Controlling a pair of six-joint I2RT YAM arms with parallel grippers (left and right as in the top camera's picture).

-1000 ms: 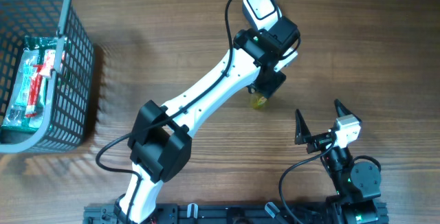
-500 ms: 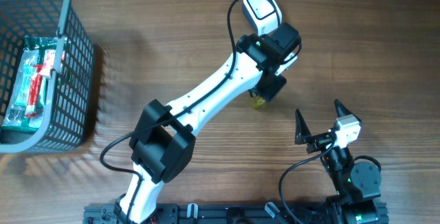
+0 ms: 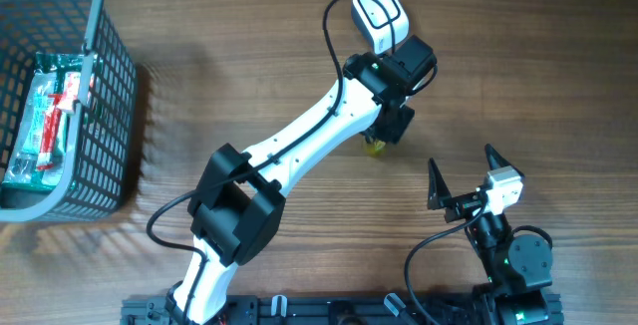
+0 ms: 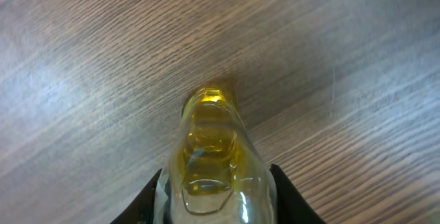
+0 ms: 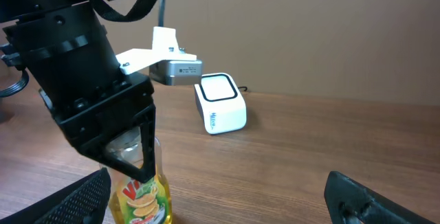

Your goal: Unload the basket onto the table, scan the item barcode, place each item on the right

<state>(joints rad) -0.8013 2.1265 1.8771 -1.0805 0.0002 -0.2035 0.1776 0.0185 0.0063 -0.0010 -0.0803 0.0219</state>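
A clear bottle [image 4: 213, 162] of yellow liquid stood upright on the wooden table [image 3: 249, 66], under the left arm's wrist. Just beyond the bottle sat the white barcode scanner [image 5: 220, 104], its window facing up and its cable running off behind. Far to the bottle's left stood a grey plastic basket [image 3: 95, 116] holding green-and-red packets [image 3: 45, 116]. Nearer the robot's base than the bottle, the right gripper [image 3: 461, 161] waited with fingers spread wide and nothing between them.

From overhead, the arm hid all but a yellow sliver of the bottle. The right wrist view cut off its base, and its label print was too small to read.

The left gripper [image 4: 216, 179] reached down over the bottle, its black fingers [image 4: 155, 189] pressed to the bottle's sides just below the top.
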